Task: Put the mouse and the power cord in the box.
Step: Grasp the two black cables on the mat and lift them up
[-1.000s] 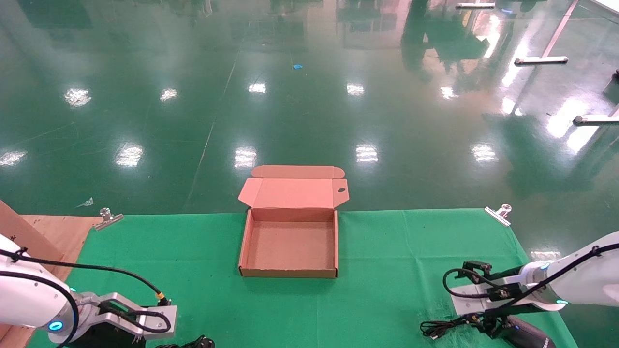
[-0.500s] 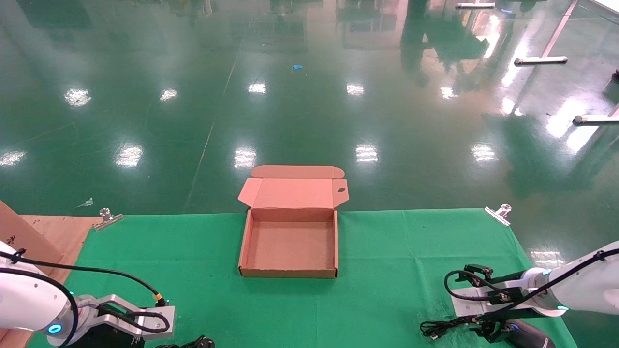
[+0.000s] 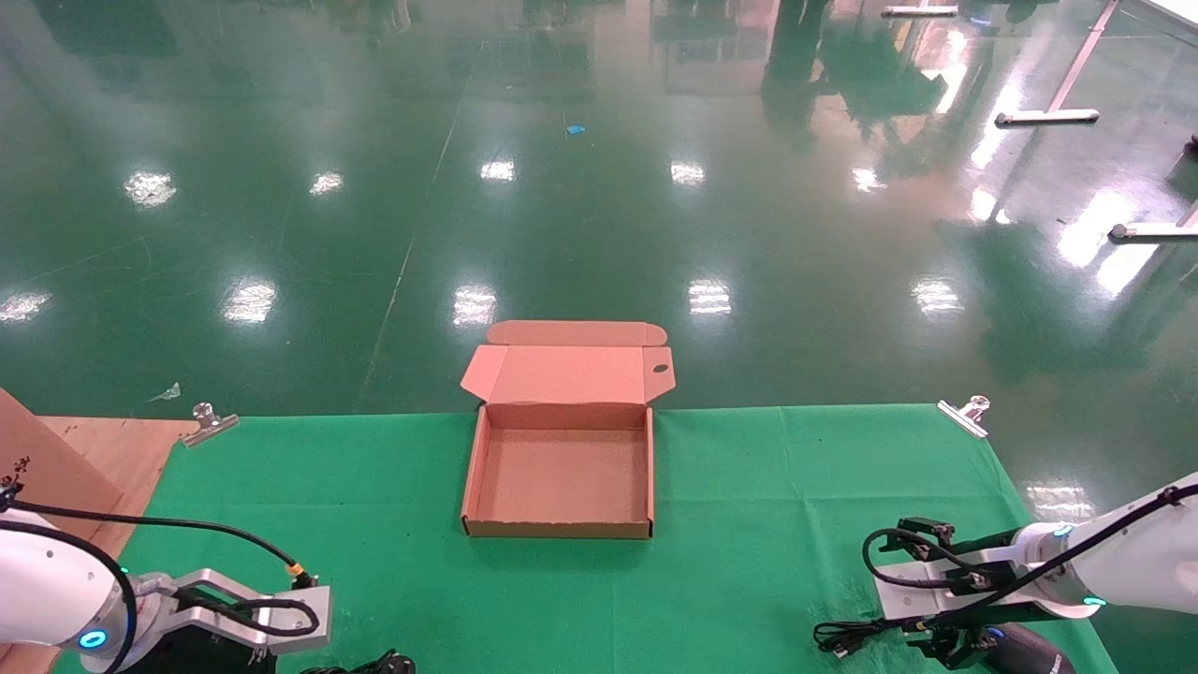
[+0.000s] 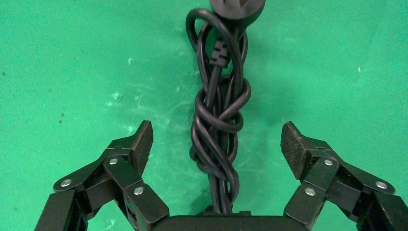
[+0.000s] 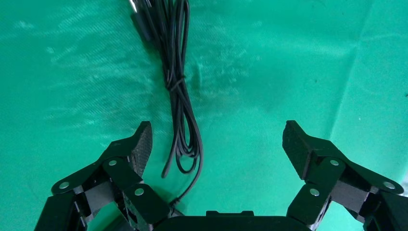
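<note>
The brown cardboard box (image 3: 475, 468) lies open in the middle of the green cloth, its lid folded back and nothing inside. In the left wrist view the power cord (image 4: 219, 115), a twisted black coil with its plug (image 4: 238, 6) at the far end, lies on the cloth between the fingers of my open left gripper (image 4: 217, 139), which do not touch it. My right gripper (image 5: 216, 139) is open just above the cloth, with the mouse's thin cable (image 5: 178, 96) near one finger. The mouse (image 3: 1025, 651) shows at the near right edge, partly under the right wrist.
Metal clips (image 3: 208, 423) (image 3: 966, 414) hold the green cloth (image 3: 749, 487) at its far corners. A wooden board (image 3: 56, 459) stands at the left edge. Beyond the box the table ends above a shiny green floor.
Both arms have sunk a little toward the cloth and the near edge. The box, cord and mouse have not moved.
</note>
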Motion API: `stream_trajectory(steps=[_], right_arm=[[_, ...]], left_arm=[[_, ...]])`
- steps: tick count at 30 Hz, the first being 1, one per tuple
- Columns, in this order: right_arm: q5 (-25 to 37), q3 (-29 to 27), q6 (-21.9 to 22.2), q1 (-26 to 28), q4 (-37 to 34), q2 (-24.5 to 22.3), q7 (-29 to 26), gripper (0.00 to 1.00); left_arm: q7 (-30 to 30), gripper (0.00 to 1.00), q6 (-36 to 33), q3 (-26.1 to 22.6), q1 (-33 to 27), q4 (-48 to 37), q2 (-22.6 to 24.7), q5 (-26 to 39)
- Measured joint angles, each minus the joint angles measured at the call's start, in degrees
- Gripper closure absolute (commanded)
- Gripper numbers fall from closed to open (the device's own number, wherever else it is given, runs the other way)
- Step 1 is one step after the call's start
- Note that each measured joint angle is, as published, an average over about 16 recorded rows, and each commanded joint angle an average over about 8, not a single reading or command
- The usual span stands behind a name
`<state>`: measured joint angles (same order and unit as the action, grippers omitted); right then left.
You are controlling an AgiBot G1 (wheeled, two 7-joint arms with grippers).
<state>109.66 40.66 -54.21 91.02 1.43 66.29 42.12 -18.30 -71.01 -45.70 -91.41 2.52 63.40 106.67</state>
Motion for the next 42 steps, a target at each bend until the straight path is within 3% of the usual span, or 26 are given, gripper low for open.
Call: stream_trajectory(steps=[42], right_arm=[[-2.11, -1.48, -4.93, 1.75, -1.27, -1.87, 1.31, 1.00]], left_arm=[[-2.36, 1.00, -1.69, 0.36, -0.61, -2.04, 0.59, -0.50]])
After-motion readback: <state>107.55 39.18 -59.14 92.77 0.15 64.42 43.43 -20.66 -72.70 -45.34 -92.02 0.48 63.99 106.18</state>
